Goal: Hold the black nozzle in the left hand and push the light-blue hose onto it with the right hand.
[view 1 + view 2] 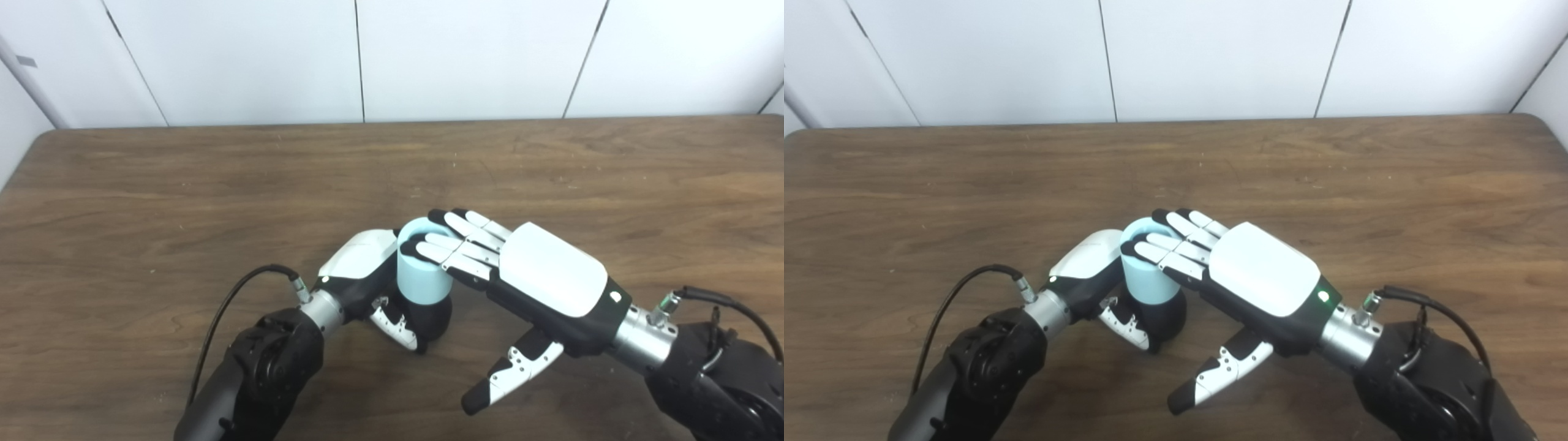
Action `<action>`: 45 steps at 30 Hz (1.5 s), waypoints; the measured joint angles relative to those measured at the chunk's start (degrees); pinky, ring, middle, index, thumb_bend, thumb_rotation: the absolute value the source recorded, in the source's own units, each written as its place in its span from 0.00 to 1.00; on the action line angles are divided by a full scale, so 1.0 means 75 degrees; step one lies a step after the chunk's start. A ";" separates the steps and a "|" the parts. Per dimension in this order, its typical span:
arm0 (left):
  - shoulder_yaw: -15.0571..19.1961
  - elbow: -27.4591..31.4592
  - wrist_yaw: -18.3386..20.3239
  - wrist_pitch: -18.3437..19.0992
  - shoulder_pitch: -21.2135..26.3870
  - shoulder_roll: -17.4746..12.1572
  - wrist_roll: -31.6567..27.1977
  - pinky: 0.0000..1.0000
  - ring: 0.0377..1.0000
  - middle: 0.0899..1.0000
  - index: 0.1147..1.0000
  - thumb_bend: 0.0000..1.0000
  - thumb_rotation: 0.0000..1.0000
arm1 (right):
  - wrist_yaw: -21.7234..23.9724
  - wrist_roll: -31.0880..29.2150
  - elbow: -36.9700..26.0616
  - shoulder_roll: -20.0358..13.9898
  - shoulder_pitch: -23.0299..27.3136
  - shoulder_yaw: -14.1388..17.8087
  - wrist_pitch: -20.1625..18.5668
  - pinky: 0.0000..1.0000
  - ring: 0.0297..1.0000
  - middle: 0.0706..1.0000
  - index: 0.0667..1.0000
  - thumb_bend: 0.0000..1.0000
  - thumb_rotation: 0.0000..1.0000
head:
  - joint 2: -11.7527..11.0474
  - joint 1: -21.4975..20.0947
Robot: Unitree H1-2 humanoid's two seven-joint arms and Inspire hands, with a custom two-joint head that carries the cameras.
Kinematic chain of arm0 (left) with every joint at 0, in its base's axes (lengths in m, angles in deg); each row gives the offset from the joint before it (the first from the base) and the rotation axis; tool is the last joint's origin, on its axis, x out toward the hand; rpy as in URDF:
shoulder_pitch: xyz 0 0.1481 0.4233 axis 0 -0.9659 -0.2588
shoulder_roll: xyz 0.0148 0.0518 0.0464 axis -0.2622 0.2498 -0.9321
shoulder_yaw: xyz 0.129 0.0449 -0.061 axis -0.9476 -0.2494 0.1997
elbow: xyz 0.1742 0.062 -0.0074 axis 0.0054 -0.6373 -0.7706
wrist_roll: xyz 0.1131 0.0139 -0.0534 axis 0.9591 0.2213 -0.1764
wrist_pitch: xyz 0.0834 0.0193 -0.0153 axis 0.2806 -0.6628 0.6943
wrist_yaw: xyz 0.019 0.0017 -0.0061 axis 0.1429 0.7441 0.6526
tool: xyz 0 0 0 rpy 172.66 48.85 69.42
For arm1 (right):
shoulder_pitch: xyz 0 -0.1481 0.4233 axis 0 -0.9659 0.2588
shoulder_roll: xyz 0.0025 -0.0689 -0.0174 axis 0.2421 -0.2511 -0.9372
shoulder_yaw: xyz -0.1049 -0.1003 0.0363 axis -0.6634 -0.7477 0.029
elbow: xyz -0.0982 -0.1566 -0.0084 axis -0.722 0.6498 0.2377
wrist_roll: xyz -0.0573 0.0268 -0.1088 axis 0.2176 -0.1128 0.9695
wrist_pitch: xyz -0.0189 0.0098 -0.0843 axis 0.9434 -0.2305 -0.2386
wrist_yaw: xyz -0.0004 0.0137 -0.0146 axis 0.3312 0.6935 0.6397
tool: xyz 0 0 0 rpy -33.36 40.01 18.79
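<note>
Both forearms enter from the near edge of the wooden table [184, 184] and meet at the light-blue hose [421, 278], which stands upright on the black nozzle [436, 318] near the table's middle. Left of the hose, the left hand [361, 269] wraps the nozzle, its thumb curled across the front. Right of the hose, the right hand [539, 275] lies flat, fingers [456, 242] extended over the hose's open top, thumb hanging free, gripping nothing

Two head cameras, side by side, look down over a wooden table [184, 184].

Both face forward toward the white wall [1213, 55], fairly near the work, sharing nearly the whole tabletop; the far right corner appears only in the right eye view.
</note>
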 measured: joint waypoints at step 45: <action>-0.0012 0.0001 0.0023 0.0186 0.0021 0.0044 0.0108 1.00 0.77 0.62 0.43 0.52 0.05 | -0.0103 -0.0275 0.0108 -0.0191 0.0166 -0.0115 -0.0137 1.00 0.93 0.92 0.91 0.63 0.95 | 0.0059 0.0012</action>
